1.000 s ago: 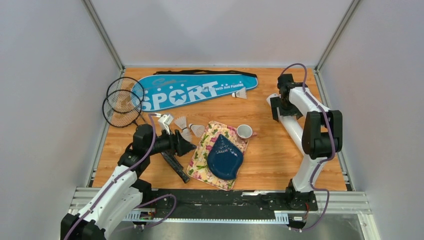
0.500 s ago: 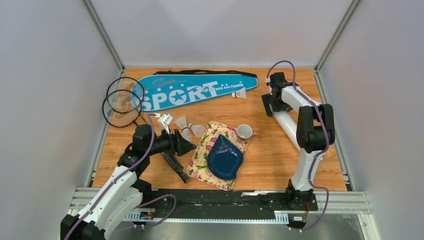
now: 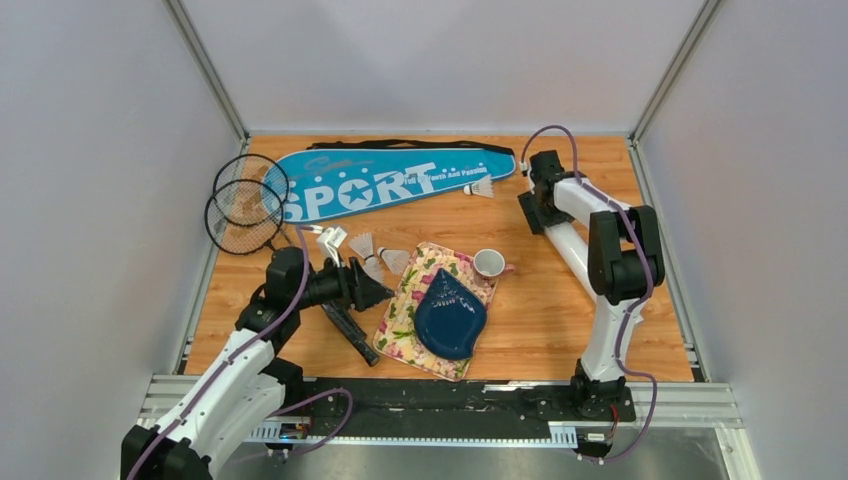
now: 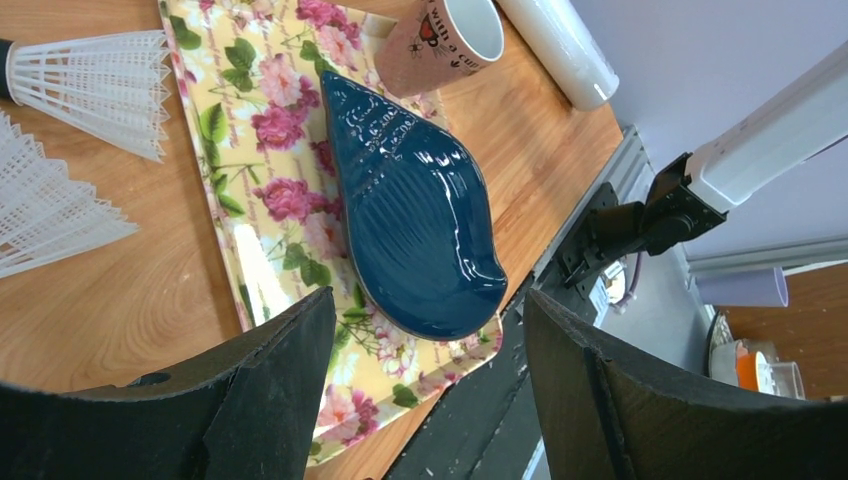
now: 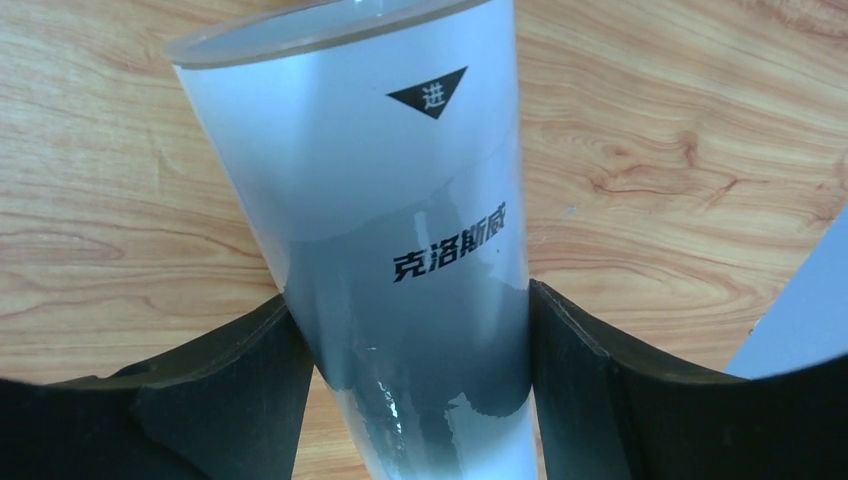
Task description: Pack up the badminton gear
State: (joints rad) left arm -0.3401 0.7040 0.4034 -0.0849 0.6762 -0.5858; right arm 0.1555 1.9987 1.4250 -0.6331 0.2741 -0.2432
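Your biggest item, the blue racket bag point(image 3: 390, 180), lies across the upper middle of the overhead view. It reads "SPORT" in large white letters with a star for the O, and the small white line beside that ends in "And Passion". Two black rackets point(image 3: 245, 205) lie with their heads overlapping just beside its left end, at upper left.

The white tube point(image 5: 400, 200) is at upper right, clamped between the jaws of your right gripper point(image 5: 408, 300). It carries a black triangle marked "进" and the characters "克洛斯威".

Your left gripper point(image 4: 428, 300) is at the left edge of the floral cloth with jaws spread wide and empty, pointing toward the dark blue plate point(image 4: 410, 210).

A cluster of shuttlecocks point(image 3: 375, 258) lies just left of the cloth. A lone shuttlecock point(image 3: 480, 187) lies near the bag's right end. The cup point(image 4: 440, 40) has print that is too cropped to read.
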